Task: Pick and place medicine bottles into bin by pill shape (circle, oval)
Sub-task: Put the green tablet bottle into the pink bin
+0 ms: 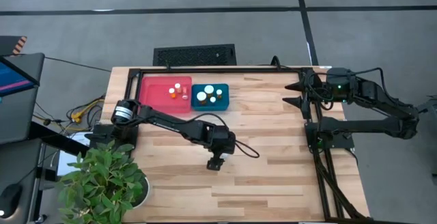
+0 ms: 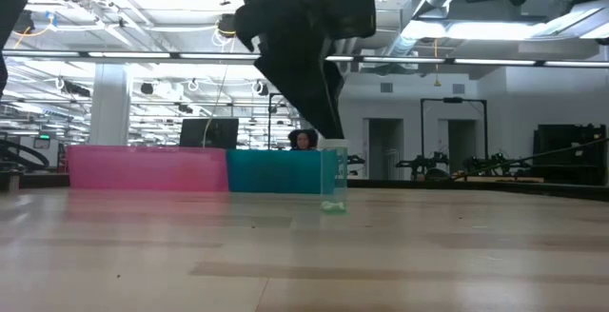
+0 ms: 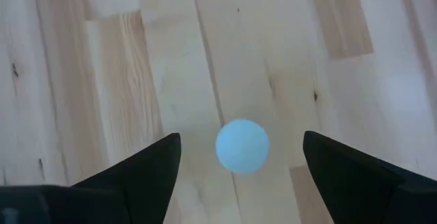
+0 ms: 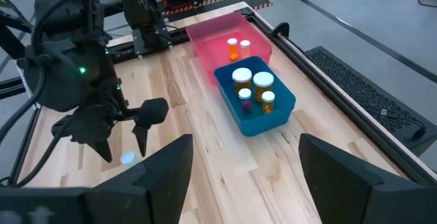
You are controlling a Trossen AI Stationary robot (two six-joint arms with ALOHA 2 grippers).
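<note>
A: The left claw (image 3: 237,157) hangs over the bare table (image 1: 273,176), well out from the blue bin (image 1: 209,96) toward the front edge, fingers spread apart with nothing held. The last loose bottle (image 3: 242,145) stands upright between them, white cap up.

B: Centred?

A: Nearly. In the left wrist view the cap sits a touch closer to one finger than the other, so I'd nudge the claw sideways before dropping. Then descend straight, close on the body below the cap, and lift without tilting; it's small and would tip easily if one finger arrives first.

B: Which bin does it go to?

A: I can't read the pill shape from here; the low view shows something pale green at the bottle's base, perhaps the pills. The pink bin (image 1: 161,91), just beside the blue one, holds a few bottles already; the blue holds several.

B: And the right claw (image 4: 239,157)?

A: Parked far from the bins at the table's right edge, fingers apart, empty.
</note>
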